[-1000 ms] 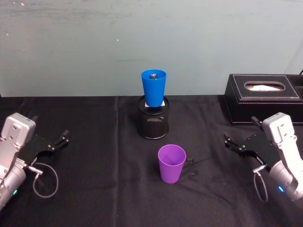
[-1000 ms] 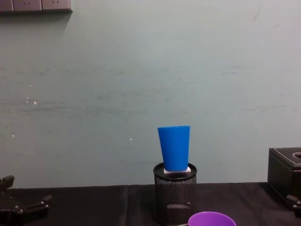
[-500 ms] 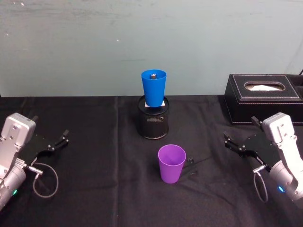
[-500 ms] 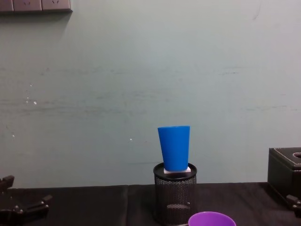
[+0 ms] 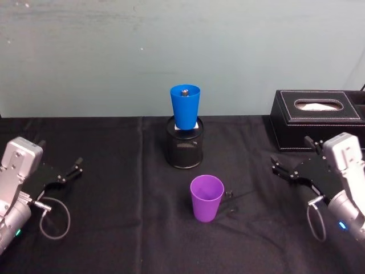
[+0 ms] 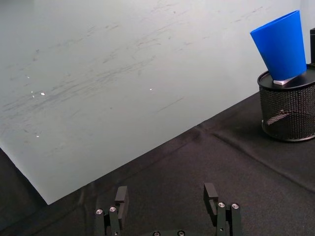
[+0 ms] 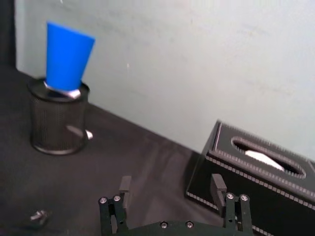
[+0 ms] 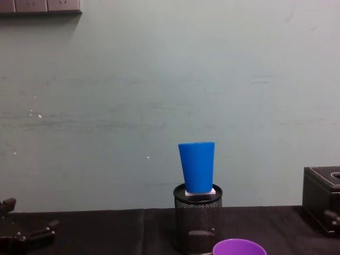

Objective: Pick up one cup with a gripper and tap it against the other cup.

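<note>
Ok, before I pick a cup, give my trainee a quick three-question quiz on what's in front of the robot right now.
1. True or false: the purple cup stands upright on the table, open end up.
2. The blue cup sits on top of: A the table, B the black mesh pen holder, C the purple cup.
3. In what state are the left gripper and the right gripper?

Key: 1 true. 2 B. 3 both open, holding nothing.
</note>
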Motion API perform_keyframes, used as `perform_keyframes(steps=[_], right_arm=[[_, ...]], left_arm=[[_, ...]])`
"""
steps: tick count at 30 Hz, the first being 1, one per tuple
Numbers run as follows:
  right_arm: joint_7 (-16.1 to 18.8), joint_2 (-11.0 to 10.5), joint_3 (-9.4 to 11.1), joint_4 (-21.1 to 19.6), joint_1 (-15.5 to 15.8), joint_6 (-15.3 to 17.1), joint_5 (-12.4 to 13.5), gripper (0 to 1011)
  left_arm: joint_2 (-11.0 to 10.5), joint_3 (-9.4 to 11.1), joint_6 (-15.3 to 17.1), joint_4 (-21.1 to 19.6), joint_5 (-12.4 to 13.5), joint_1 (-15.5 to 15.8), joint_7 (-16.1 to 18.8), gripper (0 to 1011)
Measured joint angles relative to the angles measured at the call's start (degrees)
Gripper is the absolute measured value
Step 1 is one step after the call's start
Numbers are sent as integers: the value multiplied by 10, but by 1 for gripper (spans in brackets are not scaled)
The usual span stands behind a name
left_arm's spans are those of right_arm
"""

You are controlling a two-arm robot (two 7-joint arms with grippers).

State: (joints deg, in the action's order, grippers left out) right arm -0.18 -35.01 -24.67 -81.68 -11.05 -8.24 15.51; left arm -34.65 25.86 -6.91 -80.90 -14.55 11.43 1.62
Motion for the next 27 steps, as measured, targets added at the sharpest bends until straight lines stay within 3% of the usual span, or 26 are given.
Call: perform_keyframes(steps=[7, 11, 14, 21, 27], right_arm=[[25, -14, 22, -37, 27, -36, 11, 1004], [47, -24, 32, -61, 51, -42, 28, 1004], [82, -36, 38, -77, 73, -46, 54, 1004], [172, -53, 30, -85, 99, -66, 93, 1004], [214, -48, 14, -81, 103, -70, 96, 1004]], left_arm=[[0, 0, 0, 0, 0, 0, 0, 1000], [0, 0, 0, 0, 0, 0, 0, 1000], [0, 0, 0, 0, 0, 0, 0, 1000], [0, 0, 0, 0, 0, 0, 0, 1000], [0, 0, 0, 0, 0, 0, 0, 1000]])
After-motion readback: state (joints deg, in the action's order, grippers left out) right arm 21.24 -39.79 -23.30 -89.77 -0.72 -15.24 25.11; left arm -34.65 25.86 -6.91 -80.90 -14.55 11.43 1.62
